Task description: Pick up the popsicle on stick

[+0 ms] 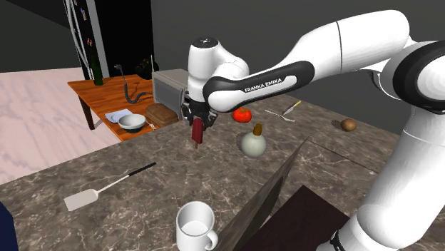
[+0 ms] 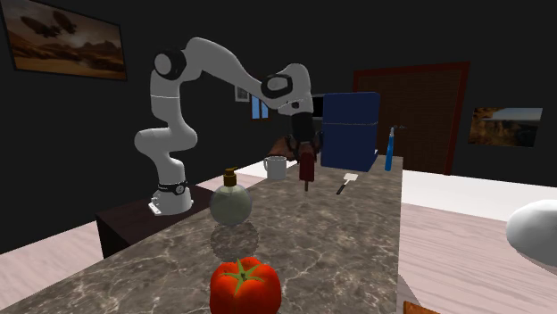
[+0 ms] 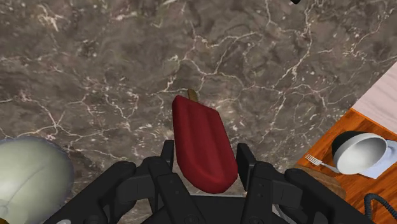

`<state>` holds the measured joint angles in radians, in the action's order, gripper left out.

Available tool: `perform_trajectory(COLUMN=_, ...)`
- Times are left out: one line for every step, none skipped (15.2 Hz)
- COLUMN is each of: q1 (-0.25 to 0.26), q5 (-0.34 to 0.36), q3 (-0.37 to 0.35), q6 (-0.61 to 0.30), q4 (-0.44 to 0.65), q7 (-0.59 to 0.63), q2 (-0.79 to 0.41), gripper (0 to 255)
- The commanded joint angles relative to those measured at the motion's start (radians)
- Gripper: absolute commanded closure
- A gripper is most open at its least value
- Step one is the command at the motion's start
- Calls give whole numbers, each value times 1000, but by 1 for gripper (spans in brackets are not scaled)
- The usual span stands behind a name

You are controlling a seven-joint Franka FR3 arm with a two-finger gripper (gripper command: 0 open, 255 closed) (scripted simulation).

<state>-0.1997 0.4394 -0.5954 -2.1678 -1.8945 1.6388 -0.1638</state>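
Observation:
A dark red popsicle (image 3: 202,145) on a short wooden stick hangs stick-down between my black fingers, clear above the dark marble counter (image 3: 114,57). My gripper (image 3: 203,167) is shut on the popsicle's upper end. In the shoulder view the popsicle (image 1: 196,131) dangles under the gripper (image 1: 198,118) over the middle of the counter. From the second exterior view the popsicle (image 2: 306,167) hangs below the gripper (image 2: 303,150), well above the counter top.
On the counter stand a round pale bottle (image 1: 252,142), a tomato (image 1: 242,114), a white mug (image 1: 195,224), a spatula (image 1: 100,189), a fork (image 1: 279,115) and a potato (image 1: 349,125). Beyond its far edge, a wooden table (image 1: 96,94) carries a bowl (image 1: 132,122).

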Motion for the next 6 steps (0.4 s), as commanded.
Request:
perform_trajectory(q1=-1, q5=-13, q3=-3, q6=23, q4=17, q7=-12, q2=10, gripper=255)
perform_trajectory(q1=-1, q5=-18, q3=-4, q6=34, q4=25, q7=-18, q2=14, gripper=255)
perform_trajectory(q1=-2, q5=-24, q3=-5, q6=45, q4=34, q7=-24, q2=18, gripper=255)
perform_trajectory(q1=-2, q5=-29, q3=-6, q6=56, q4=43, q7=-30, q2=22, gripper=255)
perform_trajectory(q1=-2, q5=-30, q3=-6, q6=58, q4=44, q7=-31, q2=23, gripper=255)
perform_trajectory(q1=-2, q5=-30, q3=-6, q6=58, q4=44, q7=-31, q2=23, gripper=255)
